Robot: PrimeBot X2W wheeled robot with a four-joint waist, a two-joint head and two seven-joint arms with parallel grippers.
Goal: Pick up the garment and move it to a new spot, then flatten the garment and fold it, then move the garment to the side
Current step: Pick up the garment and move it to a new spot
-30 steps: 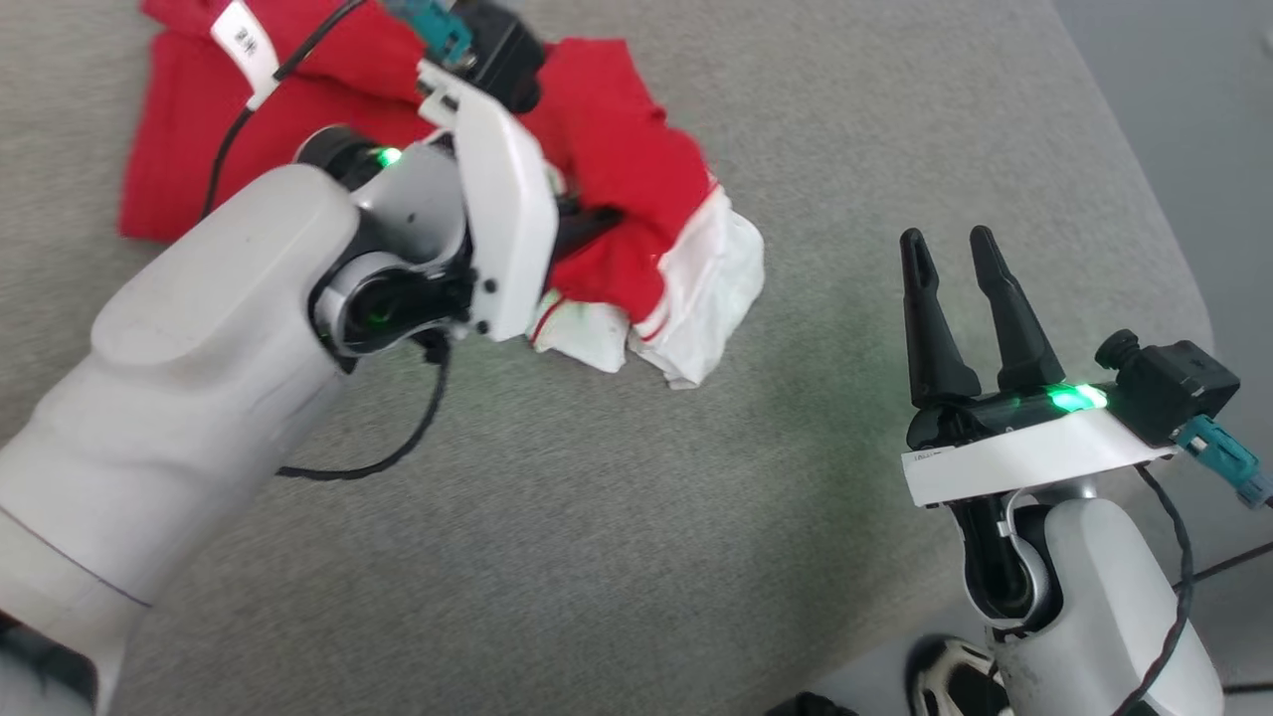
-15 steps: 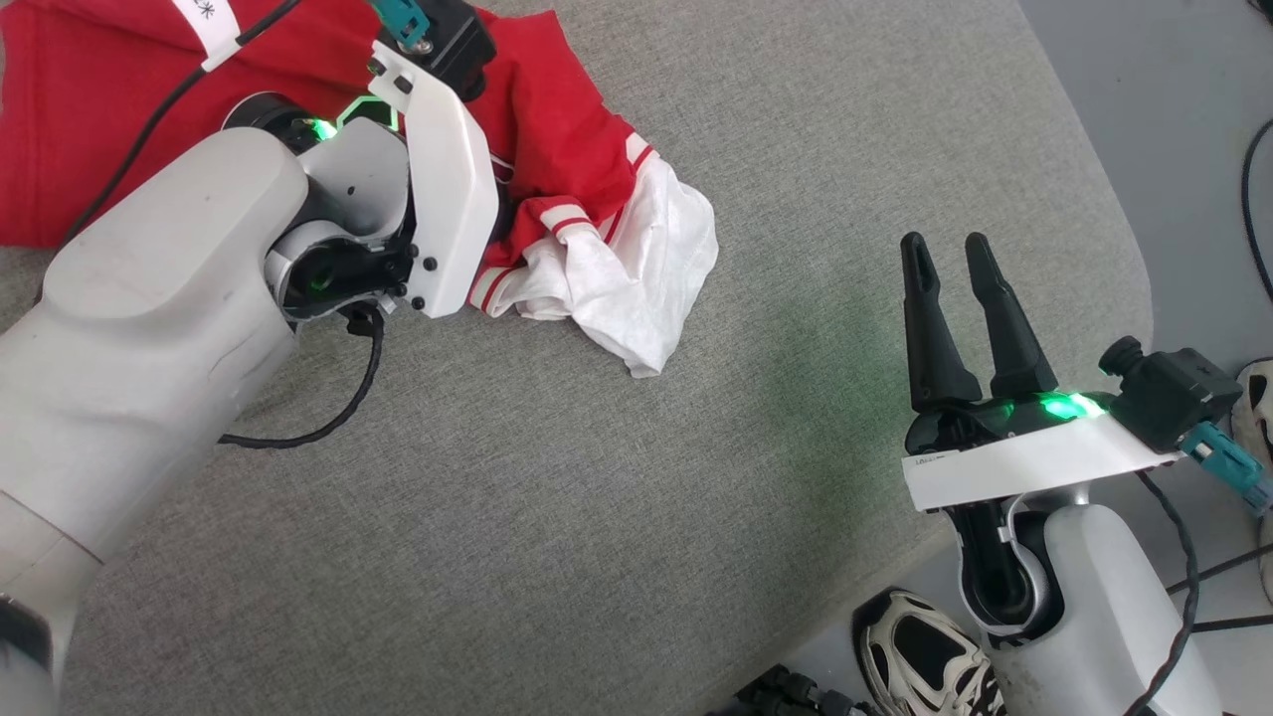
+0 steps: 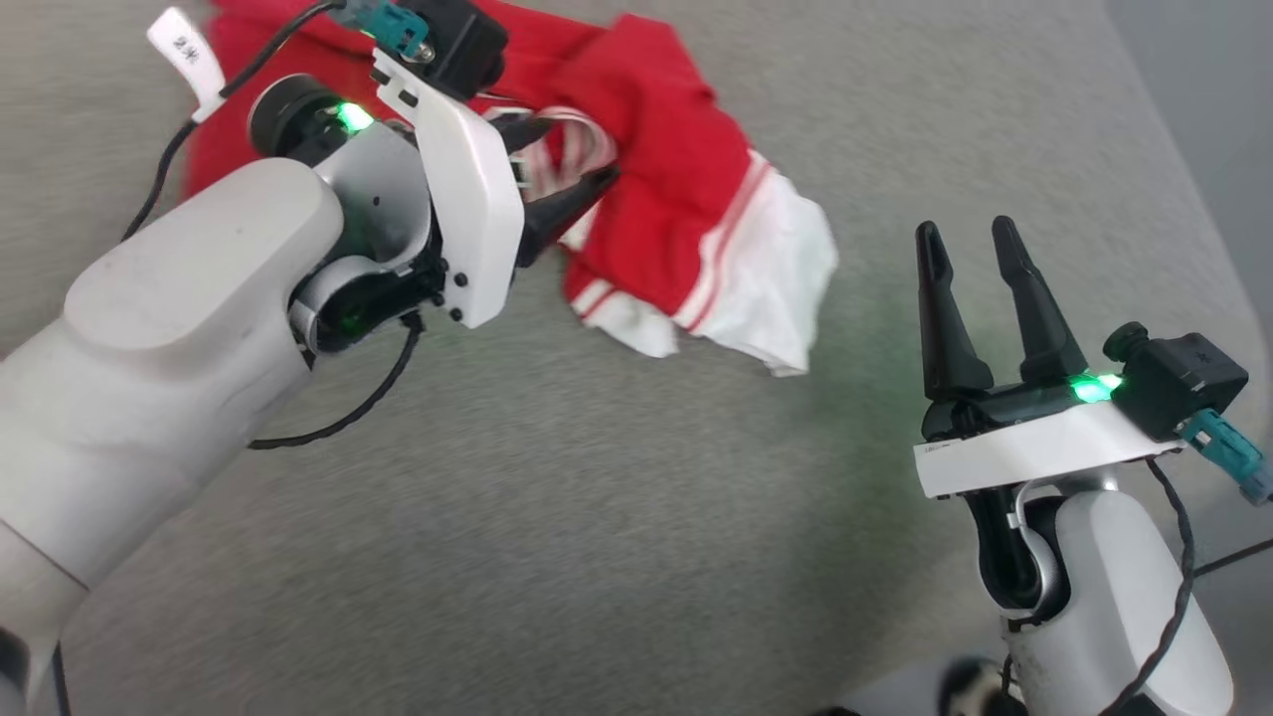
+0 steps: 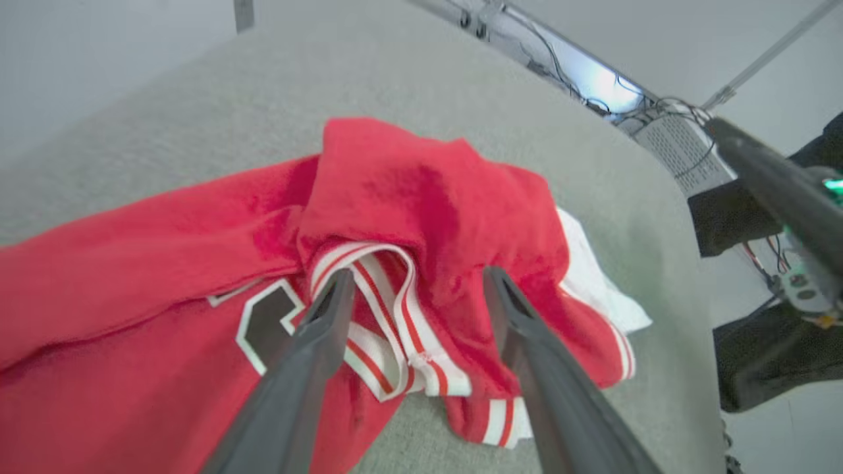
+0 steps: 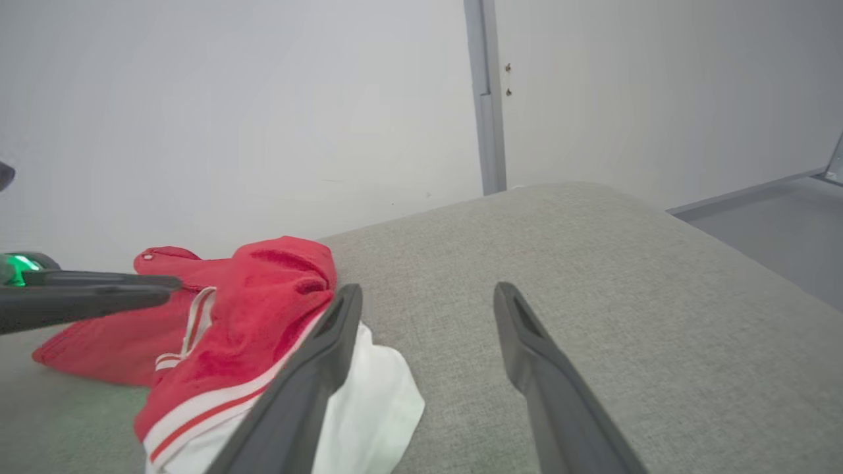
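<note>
Two hands: the right hand point(image 3: 967, 231) and the left hand point(image 3: 572, 149) are both standing with fingers spread, neither one gripping anything.
Right hand: it is hovering nearest the robot, over a bare stretch of the tabletop point(image 3: 597, 497), well apart from the cloth and carrying nothing.
Tabletop: the grey fabric cover is lying flat, and is bearing the load toward its far left part.
Left hand: it is reaching farther out, with its fingers straddling the striped neck trim. In the left wrist view the trim is lying loose between them, not pinched.
Garment: the garment point(image 3: 676, 169) is resting in a crumpled heap on the far left of the tabletop. Its red body is bunching up and a white sleeve is spilling toward the right hand. A black character with a white outline is partly showing.
Step in hand: judging by the opened fingers and the settled heap, the move to a new spot is finishing and flattening is coming due.
Next move: this is calling for the left hand to clear the collar. Each hand would then be taking a separate edge, the right likely the white sleeve, and drawing the cloth outward.
</note>
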